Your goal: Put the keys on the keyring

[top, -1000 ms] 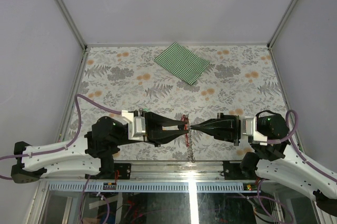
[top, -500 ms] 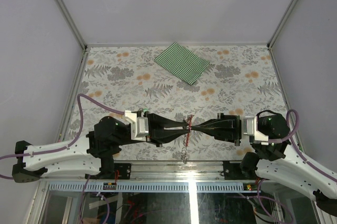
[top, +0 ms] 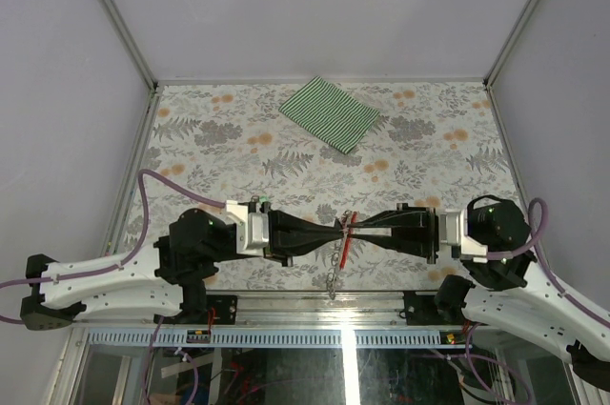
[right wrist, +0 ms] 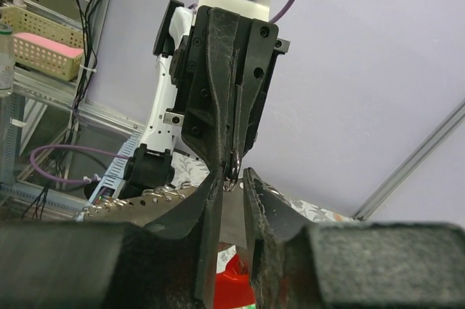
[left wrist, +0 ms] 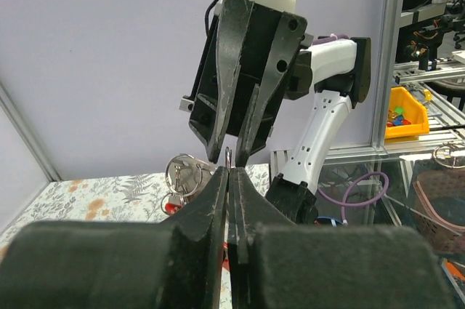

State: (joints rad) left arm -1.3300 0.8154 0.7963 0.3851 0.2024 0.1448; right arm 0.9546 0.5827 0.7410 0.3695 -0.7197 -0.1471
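1. While both arms lie level over the floral table (top: 219, 138) with their tips meeting, the left gripper (top: 338, 228) is pressed together on the keyring (top: 348, 236)'s silver ring (left wrist: 228, 155).
2. The right gripper (top: 356, 226), shut a second ago, is now slightly spread; the left has closed.
3. The thin red strap (top: 344, 253) slants between them, and a flat piece edged with small metal rings hangs below.

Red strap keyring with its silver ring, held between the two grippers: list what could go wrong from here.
1. The right gripper stands open, so only the shut left gripper pinches the red strap keyring by its thin silver ring, at the very fingertips; it may slip out and fall.
2. The flat piece edged with small metal rings hangs below and could swing or snag on a finger.
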